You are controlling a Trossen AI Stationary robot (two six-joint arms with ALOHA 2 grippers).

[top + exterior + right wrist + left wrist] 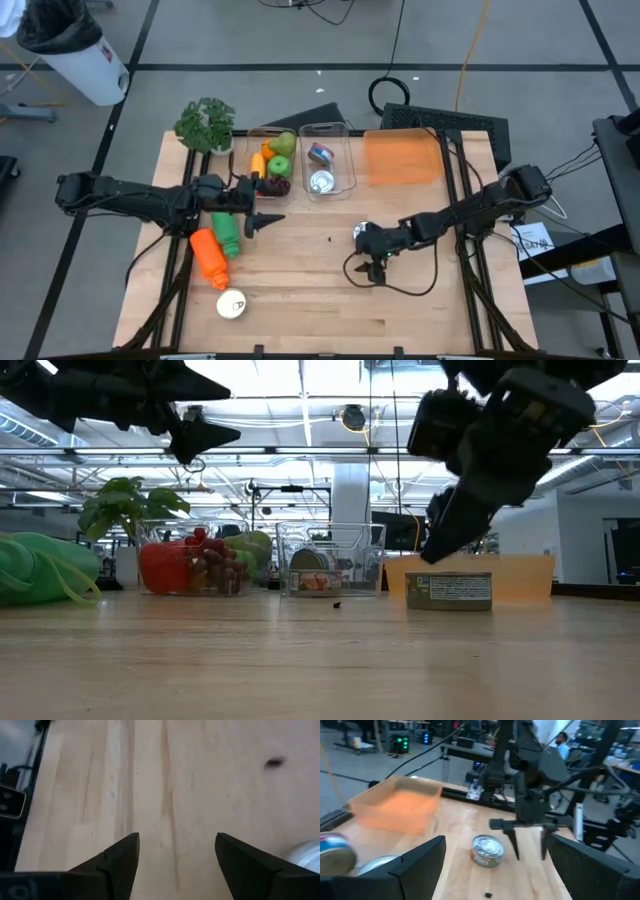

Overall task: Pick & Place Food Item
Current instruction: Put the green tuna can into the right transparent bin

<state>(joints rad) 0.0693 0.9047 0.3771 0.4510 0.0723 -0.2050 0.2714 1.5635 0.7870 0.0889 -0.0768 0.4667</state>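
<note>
Step in hand looks like the approach for a pick; the small silver tin can with a paper label (449, 590) stands upright on the bare wooden table (420, 300), loose, nothing gripping it; in the left wrist view it sits just beside the right gripper (528, 841), not between its fingers; right gripper hangs above the table next to the can, fingers spread moderately and empty, confirmed in its own wrist view where only wood grain shows between them and the can's rim peeks in at the edge; so it is offset from the can, not centred over it; left gripper (266, 222) hovers well clear of the can, above the green plastic bottle (226, 232) and orange plastic bottle (209, 257), fingers wide, empty; the clear plastic bin holding two tins (327, 160) is beyond the can, with the clear bin of fruit (270, 165) and the orange translucent tray (402, 158) either side; next move, as I judge it: shift the right gripper sideways until the can is between the fingers, drop, close; destination unclear from the task text, likely the tin bin or the tray.
</note>
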